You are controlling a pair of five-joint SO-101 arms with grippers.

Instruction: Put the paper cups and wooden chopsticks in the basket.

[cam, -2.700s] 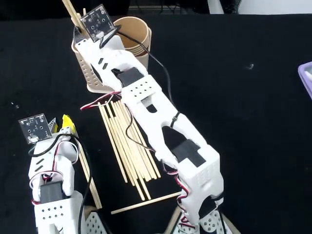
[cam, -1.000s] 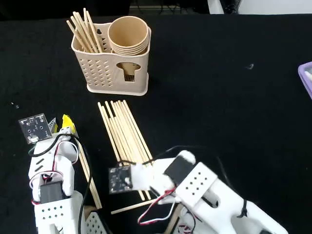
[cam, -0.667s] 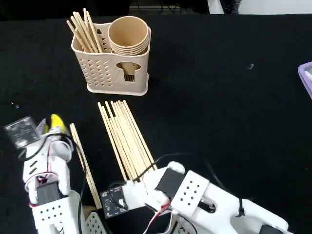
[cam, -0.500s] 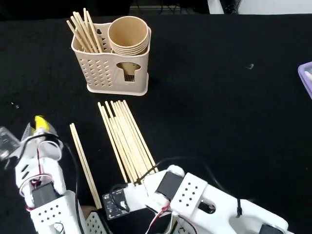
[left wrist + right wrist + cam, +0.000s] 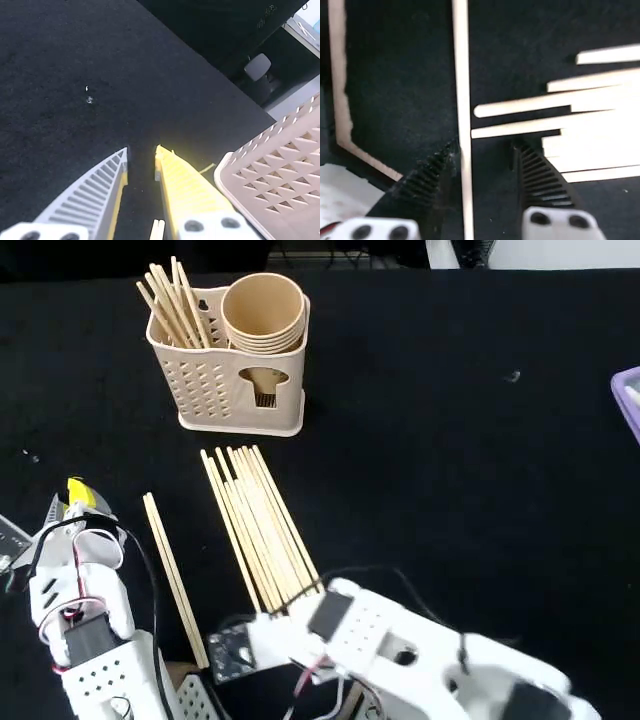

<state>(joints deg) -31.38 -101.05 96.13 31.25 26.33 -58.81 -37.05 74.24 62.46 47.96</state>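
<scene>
The beige basket [image 5: 240, 390] at the back left holds a stack of paper cups [image 5: 263, 308] and several wooden chopsticks [image 5: 175, 305]. A pile of loose chopsticks [image 5: 262, 525] lies in front of it, with a separate pair [image 5: 175, 575] to the left. My left gripper [image 5: 62, 498] is at the near left, mostly shut over bare cloth, the basket wall [image 5: 280, 165] beside it. My right gripper [image 5: 485, 147] is low at the near edge, open astride a single chopstick [image 5: 461, 100] that lies close to one finger [image 5: 432, 175]. The pile's ends [image 5: 590, 125] lie just beyond.
Black cloth covers the table. A purple container [image 5: 628, 395] pokes in at the right edge. The right arm [image 5: 400, 655] covers the near centre. A wooden edge [image 5: 340, 100] runs beside the single chopstick.
The right arm drew back from the basket, leaving chopsticks in it, and dropped to the near edge over a single chopstick. The left arm swung left, uncovering the pair of chopsticks.
</scene>
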